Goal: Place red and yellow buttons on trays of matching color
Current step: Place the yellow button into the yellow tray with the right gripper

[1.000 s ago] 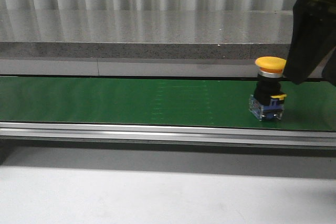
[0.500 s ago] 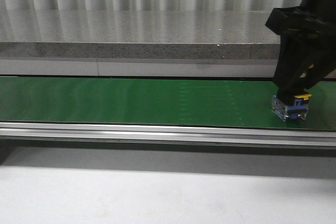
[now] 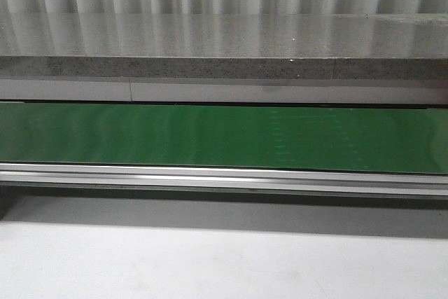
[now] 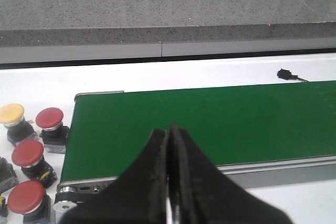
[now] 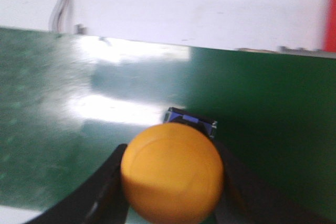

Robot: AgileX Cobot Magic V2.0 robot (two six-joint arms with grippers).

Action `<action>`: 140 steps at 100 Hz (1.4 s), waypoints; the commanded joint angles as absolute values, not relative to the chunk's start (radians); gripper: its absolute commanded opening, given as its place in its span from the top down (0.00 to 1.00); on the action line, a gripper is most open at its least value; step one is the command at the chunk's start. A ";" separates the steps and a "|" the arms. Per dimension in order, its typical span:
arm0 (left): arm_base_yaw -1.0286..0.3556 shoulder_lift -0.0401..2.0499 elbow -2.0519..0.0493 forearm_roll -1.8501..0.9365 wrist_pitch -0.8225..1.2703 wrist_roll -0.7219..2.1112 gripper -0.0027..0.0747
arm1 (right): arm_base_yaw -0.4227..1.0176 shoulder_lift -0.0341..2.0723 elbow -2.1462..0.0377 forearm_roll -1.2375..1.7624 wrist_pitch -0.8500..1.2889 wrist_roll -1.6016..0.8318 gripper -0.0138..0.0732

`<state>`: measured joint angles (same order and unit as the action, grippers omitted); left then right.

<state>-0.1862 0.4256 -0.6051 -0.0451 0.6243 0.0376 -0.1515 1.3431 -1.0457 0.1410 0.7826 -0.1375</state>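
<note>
Right gripper (image 5: 170,192) clamped on the yellow button (image 5: 172,172), dark fingers flanking its domed cap, blue base just visible beyond; held above the green conveyor belt (image 5: 252,103), right wrist view blurred. Front view shows the belt bare, neither arm nor button in frame. Left gripper (image 4: 169,182) closed on nothing, fingertips pressed together, over the near edge of the belt. Beside the belt's left end sit several red buttons (image 4: 50,119) and one more yellow button (image 4: 11,114). No tray clearly seen; a red strip (image 5: 331,14) at the right wrist view's edge may be one, cannot tell. Risks, as judged: grip sits on the rounded cap, so the button could slip or rotate; release over red would mismatch colours.
</note>
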 commanded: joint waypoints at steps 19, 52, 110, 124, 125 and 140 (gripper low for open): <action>-0.195 0.432 -0.630 -0.056 0.550 0.040 0.99 | -0.441 1.349 -1.069 0.136 0.676 -0.131 0.71; -0.195 0.432 -0.630 -0.056 0.550 0.040 0.99 | -0.643 1.529 -1.069 0.136 0.609 -0.042 0.71; -0.195 0.432 -0.630 -0.056 0.550 0.040 0.99 | -0.657 1.653 -1.066 0.156 0.619 -0.039 0.31; -0.195 0.432 -0.630 -0.056 0.550 0.040 0.99 | -0.656 1.623 -1.066 0.156 0.632 -0.039 0.22; -0.195 0.432 -0.630 -0.056 0.550 0.040 0.99 | -0.656 1.620 -1.066 0.156 0.632 -0.039 0.23; -0.195 0.432 -0.630 -0.056 0.550 0.040 0.99 | -0.653 1.508 -1.066 0.156 0.668 -0.039 0.33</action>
